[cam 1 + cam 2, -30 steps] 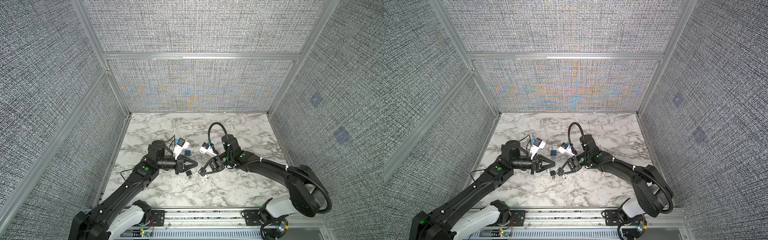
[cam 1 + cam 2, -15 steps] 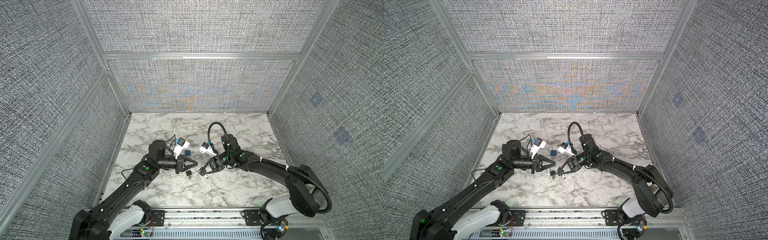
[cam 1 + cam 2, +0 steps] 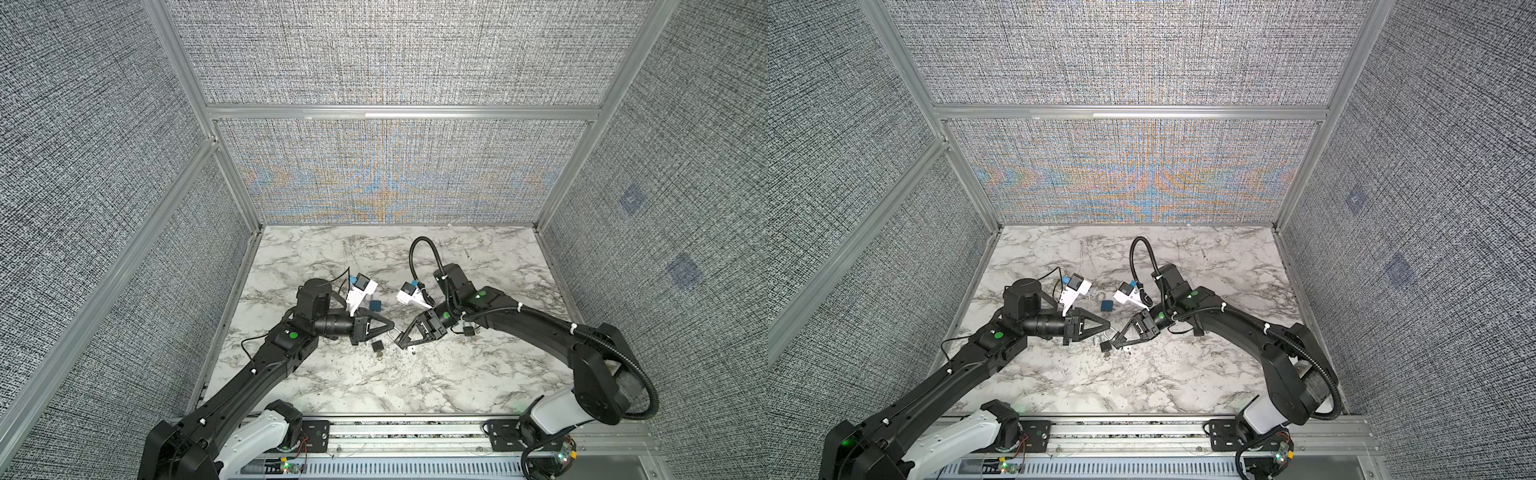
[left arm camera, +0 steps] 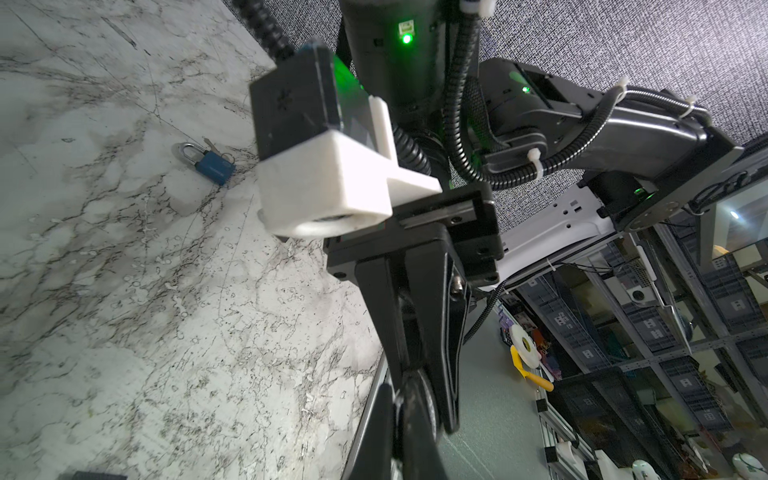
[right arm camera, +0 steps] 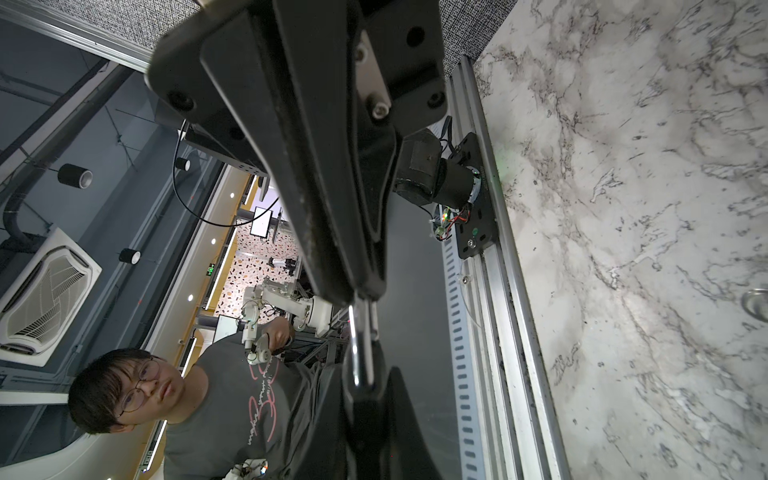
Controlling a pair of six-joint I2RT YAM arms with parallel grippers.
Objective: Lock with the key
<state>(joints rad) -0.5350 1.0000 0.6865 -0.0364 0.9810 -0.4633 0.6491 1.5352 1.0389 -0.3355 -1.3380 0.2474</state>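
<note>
Both grippers meet above the middle of the marble table (image 3: 457, 374). Between them hangs a padlock, of which the silver shackle (image 5: 358, 345) shows best; it also shows in both top views (image 3: 390, 333) (image 3: 1109, 333). My right gripper (image 5: 361, 392) (image 3: 400, 343) is shut on the lock's dark body, which its fingers mostly hide. My left gripper (image 4: 400, 395) (image 3: 392, 326) is shut on the top of the shackle. Below them, on the table, lies a small black padlock with a metal shackle.
A blue padlock (image 3: 376, 306) (image 4: 214, 166) with keys beside it lies just behind the grippers. An aluminium rail (image 5: 490, 291) runs along the table's front edge, and fabric walls close the other three sides. A person (image 5: 137, 386) sits outside the cell.
The left gripper's jaws have drawn a little tighter on the shackle. The right arm has shifted a little, the tips still together.
</note>
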